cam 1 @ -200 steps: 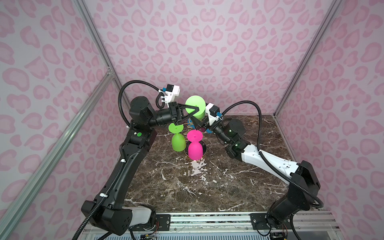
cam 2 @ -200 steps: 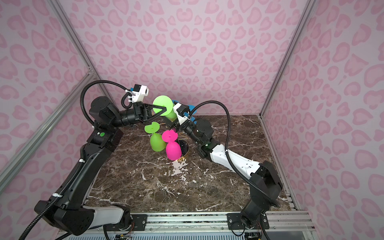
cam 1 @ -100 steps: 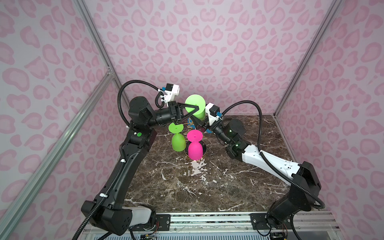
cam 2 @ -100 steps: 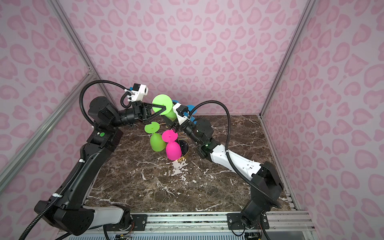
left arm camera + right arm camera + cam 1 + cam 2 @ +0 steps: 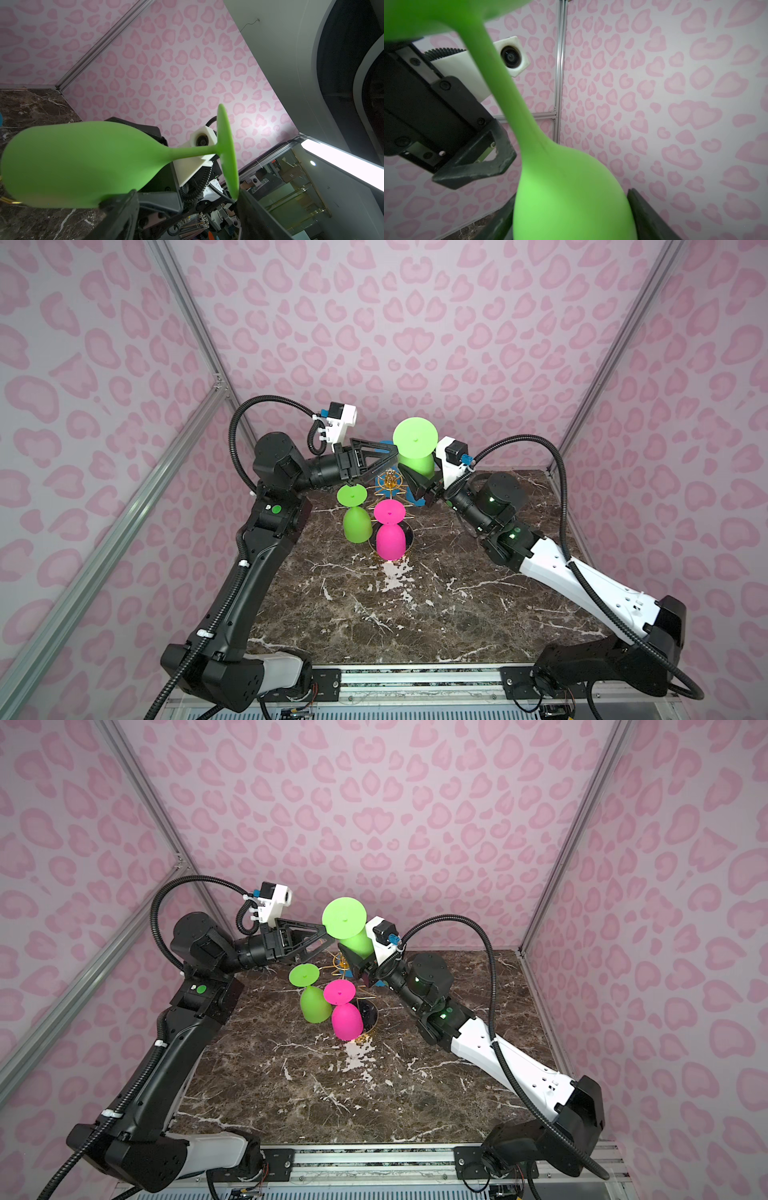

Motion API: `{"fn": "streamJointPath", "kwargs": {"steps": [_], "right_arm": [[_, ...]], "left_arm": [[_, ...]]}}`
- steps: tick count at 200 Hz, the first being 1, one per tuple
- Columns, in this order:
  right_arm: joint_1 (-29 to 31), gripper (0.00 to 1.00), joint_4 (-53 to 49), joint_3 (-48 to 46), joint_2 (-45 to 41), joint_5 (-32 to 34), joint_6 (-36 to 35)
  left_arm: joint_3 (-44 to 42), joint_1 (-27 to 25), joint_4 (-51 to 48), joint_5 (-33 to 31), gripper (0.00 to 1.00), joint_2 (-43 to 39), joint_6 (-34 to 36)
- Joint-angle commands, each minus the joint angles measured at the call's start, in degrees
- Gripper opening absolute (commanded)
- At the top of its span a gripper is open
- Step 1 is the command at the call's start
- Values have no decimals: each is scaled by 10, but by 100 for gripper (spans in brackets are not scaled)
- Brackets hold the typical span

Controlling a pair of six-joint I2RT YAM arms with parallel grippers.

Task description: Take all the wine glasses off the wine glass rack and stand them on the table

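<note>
A lime green wine glass (image 5: 417, 456) is held upside down, foot up, above and behind the gold wire wine glass rack (image 5: 390, 486). My right gripper (image 5: 419, 475) is shut on its bowl; in the right wrist view both fingers press the bowl (image 5: 566, 187). My left gripper (image 5: 388, 462) stands open beside the stem. In the left wrist view its spread fingers flank the glass (image 5: 83, 162) without clamping it. A smaller green glass (image 5: 356, 523) and a pink glass (image 5: 390, 537) hang bowl-down from the rack's arms.
The rack's round black base (image 5: 371, 1013) stands on the dark marble table (image 5: 415, 614). Something blue (image 5: 383, 480) shows behind the rack's top. Pink patterned walls with aluminium posts close in the back and both sides. Both arms meet over the rack.
My left gripper has opened and let go of the green glass's stem. The right gripper keeps the bowl, and the glass has moved a little to the right and up with it.
</note>
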Motion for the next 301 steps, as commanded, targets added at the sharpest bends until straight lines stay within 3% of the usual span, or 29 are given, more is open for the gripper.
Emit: {"fn": "streamJointPath", "kwargs": {"steps": [1, 27, 73, 101, 130, 199, 228, 301], "right_arm": [[-4, 62, -150, 20, -30, 25, 8], [-6, 61, -291, 51, -69, 35, 7], [-7, 59, -474, 121, -105, 48, 33], [-7, 58, -531, 142, -99, 46, 43], [-7, 56, -549, 147, -80, 34, 54], [-8, 53, -547, 158, -31, 0, 74], [-7, 51, -541, 162, -21, -6, 79], [-7, 49, -542, 182, 8, -52, 96]], "left_arm": [[1, 3, -4, -29, 81, -14, 58], [-28, 3, -14, -103, 87, -37, 159], [-126, 0, 4, -306, 86, -104, 444], [-140, -5, 8, -312, 81, -107, 628], [-152, -7, 37, -286, 71, -106, 775], [-176, -16, 53, -159, 67, -99, 954], [-187, -26, 33, -153, 65, -95, 1017], [-186, -37, 50, -179, 58, -86, 1053]]}}
